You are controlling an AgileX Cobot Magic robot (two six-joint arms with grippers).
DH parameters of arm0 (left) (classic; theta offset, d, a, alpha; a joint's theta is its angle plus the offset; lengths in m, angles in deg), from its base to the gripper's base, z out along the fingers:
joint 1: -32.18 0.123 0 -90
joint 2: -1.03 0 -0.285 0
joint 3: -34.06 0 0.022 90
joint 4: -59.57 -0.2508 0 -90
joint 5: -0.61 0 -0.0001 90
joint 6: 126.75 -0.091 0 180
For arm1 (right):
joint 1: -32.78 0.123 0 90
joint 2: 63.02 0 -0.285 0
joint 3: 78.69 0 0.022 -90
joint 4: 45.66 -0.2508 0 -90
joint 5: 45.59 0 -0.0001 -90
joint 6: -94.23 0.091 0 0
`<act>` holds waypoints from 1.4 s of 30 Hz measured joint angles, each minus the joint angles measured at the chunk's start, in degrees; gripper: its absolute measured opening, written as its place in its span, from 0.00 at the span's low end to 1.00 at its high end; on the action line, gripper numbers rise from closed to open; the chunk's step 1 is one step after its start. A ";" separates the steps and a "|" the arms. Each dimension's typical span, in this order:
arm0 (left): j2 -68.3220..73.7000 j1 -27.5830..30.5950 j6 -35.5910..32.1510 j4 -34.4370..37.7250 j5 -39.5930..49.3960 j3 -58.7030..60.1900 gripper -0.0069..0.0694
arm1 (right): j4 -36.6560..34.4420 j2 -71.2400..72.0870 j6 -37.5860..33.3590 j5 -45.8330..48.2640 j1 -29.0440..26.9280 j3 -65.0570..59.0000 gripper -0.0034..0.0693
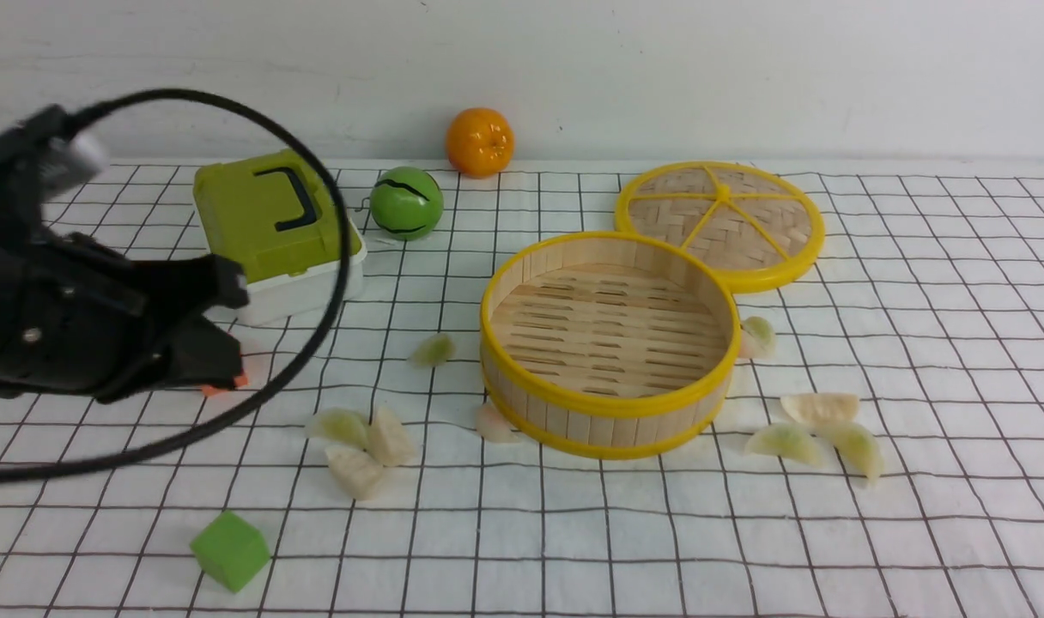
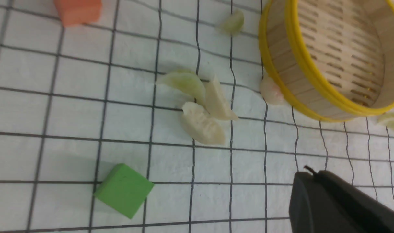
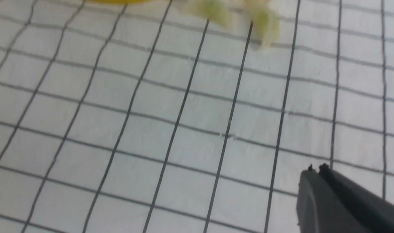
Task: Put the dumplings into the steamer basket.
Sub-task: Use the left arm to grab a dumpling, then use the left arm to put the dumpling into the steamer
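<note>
— Steamer basket (image 1: pixel 608 425): empty, middle of worktop (image 1: pixel 934 369). Left gripper (image 2: pixel 308 171), right gripper (image 3: pixel 315 170): both pinched together, holding nothing.

— Dumplings (image 1: pixel 369 446): scattered around it, three touching. Could drag a neighbour along, or slip from a shallow pinch.

Plain white wall (image 1: pixel 745 69) behind a black-gridded white tablecloth (image 1: pixel 917 515)

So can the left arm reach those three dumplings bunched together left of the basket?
Probably yes. The three dumplings lie in the open on the cloth, with nothing between them and the left gripper. Its jaws are shut, so they would need to open first.
</note>
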 joint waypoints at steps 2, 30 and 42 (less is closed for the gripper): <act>7.83 0.00 -2.16 1.70 0.58 -2.99 0.09 | -0.45 -1.90 -0.27 -1.40 0.00 0.00 0.04; 41.44 -11.10 17.52 -19.68 4.10 -20.36 0.43 | -4.74 -2.33 -0.68 -7.11 0.00 0.07 0.04; 37.55 -11.10 10.65 -19.37 10.33 -22.30 0.40 | -5.11 -2.33 -0.68 -7.11 0.00 0.07 0.05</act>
